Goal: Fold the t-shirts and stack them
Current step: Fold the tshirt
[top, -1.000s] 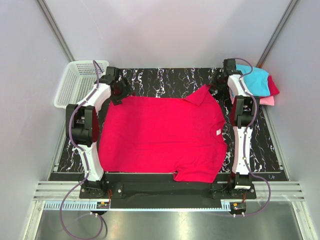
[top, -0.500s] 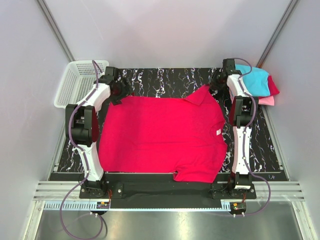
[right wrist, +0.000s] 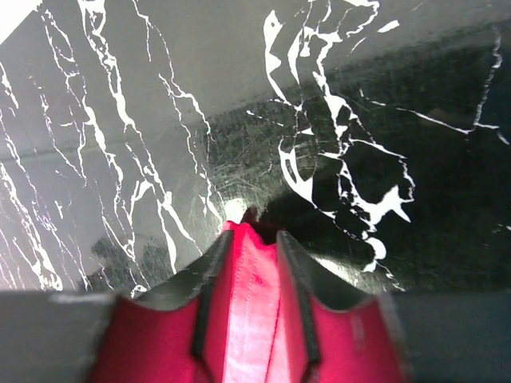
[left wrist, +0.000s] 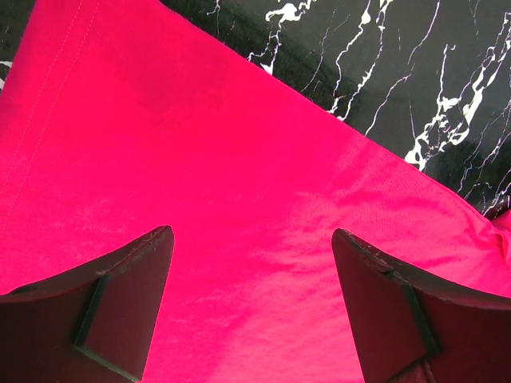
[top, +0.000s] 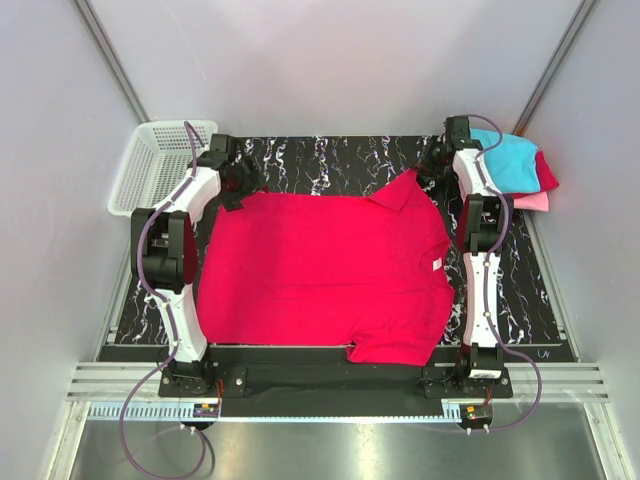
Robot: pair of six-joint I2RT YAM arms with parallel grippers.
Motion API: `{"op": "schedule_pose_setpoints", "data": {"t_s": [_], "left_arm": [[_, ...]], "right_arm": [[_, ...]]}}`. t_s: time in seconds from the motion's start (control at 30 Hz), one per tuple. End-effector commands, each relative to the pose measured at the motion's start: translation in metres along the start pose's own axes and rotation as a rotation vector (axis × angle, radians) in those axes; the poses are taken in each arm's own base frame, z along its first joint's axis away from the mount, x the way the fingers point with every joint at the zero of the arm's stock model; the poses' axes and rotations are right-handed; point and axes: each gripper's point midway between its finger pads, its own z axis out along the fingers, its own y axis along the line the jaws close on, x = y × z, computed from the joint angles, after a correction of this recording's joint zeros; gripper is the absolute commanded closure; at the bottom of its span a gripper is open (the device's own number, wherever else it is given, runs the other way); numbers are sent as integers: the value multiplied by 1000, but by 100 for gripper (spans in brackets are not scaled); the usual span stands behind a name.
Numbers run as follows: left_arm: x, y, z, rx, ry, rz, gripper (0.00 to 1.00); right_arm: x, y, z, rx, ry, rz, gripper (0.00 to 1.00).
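Spread almost flat across the middle of the top view: crimson-red t-shirt [top: 320, 275], on a black surface [top: 330, 158] veined with white. Hem toward the left of the frame, neck toward the right, small white label [top: 437, 264] at the right-hand edge. One sleeve at the bottom of the frame, reaching the near rim of the surface; the other drawn up into a point at upper right.

At the upper left corner of the cloth, beside the hem: left tool [top: 243, 186]. In the left wrist view, spread wide, both dark fingers [left wrist: 120, 303] over smooth red fabric and nothing between them; cannot tell whether touching the cloth. Straight cloth edge slanting from the top left to the right side of that frame, marbled surface beyond it.

At the upper right point of the shirt: right tool [top: 432, 172]. In the right wrist view, drawn narrow and closing around a fold of red fabric, a stitched seam visible between the fingers [right wrist: 209, 279]. Fingertips low over the marbled surface, contact with it impossible to judge.

At the far right edge of the top view, well apart from the spread shirt, a small pile: cyan t-shirt [top: 512, 160] on top, dark red t-shirt [top: 547, 176] peeking out at its right, pink t-shirt [top: 535, 202] lowest in the frame. At upper left, off the corner of the surface: white mesh basket [top: 150, 165].
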Motion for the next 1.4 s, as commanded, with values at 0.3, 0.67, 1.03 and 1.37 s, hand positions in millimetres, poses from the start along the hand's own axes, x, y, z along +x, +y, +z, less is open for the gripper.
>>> {"op": "schedule_pose_setpoints", "data": {"t_s": [0.3,0.67,1.03,1.37], "left_arm": [[-21,-9,-21,45,-70,12,14],[-47,22,5,-109,-142,-27,17],[-77,50,44,-324,-214,-78,33],[-118,53,51,-422,-348,-32,41]], "right_arm": [[12,-2,-4,41,42,20,100],[5,14,-64,175,-39,-76,100],[-17,28,-133,215,-147,-123,100],[-13,41,-138,159,-134,-125,100]]}}
